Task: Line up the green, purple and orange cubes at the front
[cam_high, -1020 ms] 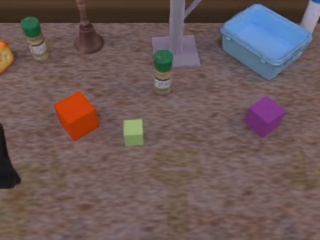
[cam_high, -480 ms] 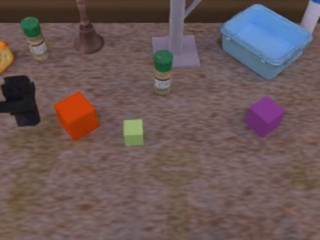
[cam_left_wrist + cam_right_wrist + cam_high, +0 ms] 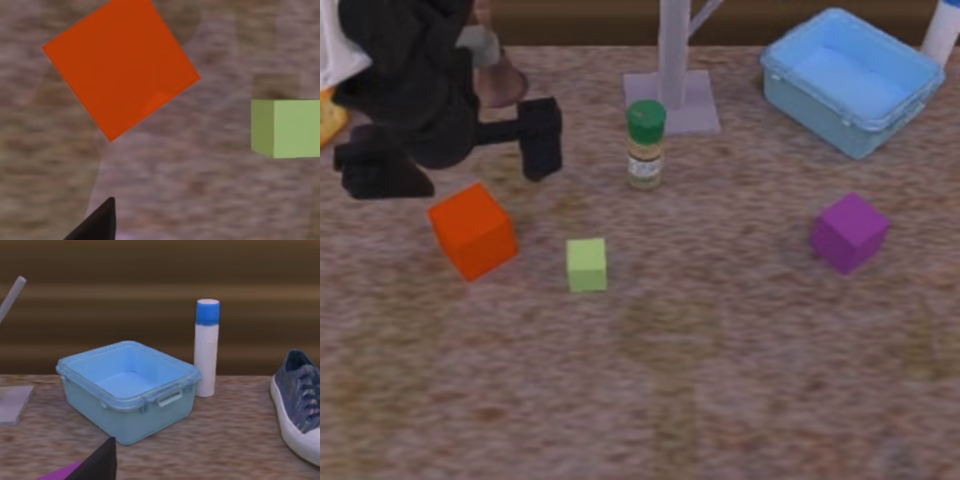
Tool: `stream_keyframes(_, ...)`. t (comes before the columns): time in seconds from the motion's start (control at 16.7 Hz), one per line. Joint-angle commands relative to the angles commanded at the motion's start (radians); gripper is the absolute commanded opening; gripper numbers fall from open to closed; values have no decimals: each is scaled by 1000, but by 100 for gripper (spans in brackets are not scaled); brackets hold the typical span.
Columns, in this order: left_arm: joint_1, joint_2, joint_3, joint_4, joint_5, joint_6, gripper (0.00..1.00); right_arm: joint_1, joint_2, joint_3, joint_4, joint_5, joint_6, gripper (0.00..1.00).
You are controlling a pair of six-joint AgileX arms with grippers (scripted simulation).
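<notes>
The bright orange cube (image 3: pixel 472 230) rests at the left of the table and fills much of the left wrist view (image 3: pixel 120 67). To its right lies the small yellow-green cube (image 3: pixel 586 264), also seen from the left wrist (image 3: pixel 287 127). The purple cube (image 3: pixel 848 232) sits far right; a corner of it shows in the right wrist view (image 3: pixel 60 472). My left gripper (image 3: pixel 460 158) hovers open just behind and above the orange cube, with nothing between its fingers (image 3: pixel 542 140). My right arm is outside the top view. One dark fingertip (image 3: pixel 104 460) of its gripper shows beside the purple cube.
A green-capped spice jar (image 3: pixel 645 143) stands behind the green cube. Also at the back are a pale blue tub (image 3: pixel 850 80), a grey stand (image 3: pixel 672 95) and a brown bell (image 3: pixel 505 85) partly behind my arm. Near the tub stand a blue-capped bottle (image 3: pixel 206 347) and a shoe (image 3: pixel 300 400).
My left arm has swung in from the table's left edge toward the back and right. It now hangs over the orange cube and hides the back-left spice jar. The cubes have not moved.
</notes>
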Motion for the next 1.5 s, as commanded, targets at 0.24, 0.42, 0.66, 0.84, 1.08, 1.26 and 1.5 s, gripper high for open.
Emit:
stream_keyframes(0.24,-75,313,272,-171,2,-80,100,0,0,0,0,0,0,100)
stream_keyframes(0.42,-114,473,426,-255,2,-122,100,0,0,0,0,0,0,100)
stream_keyframes(0.66,-136,565,512,-300,1,-145,100,0,0,0,0,0,0,100)
stream_keyframes(0.84,-136,565,512,-300,1,-145,100,0,0,0,0,0,0,100)
stream_keyframes(1.08,-132,578,480,-258,1,-142,100,0,0,0,0,0,0,100)
stream_keyframes(1.26,-133,617,411,-144,2,-142,100,0,0,0,0,0,0,100)
stream_keyframes(1.5,-134,665,328,-14,2,-143,100,0,0,0,0,0,0,100)
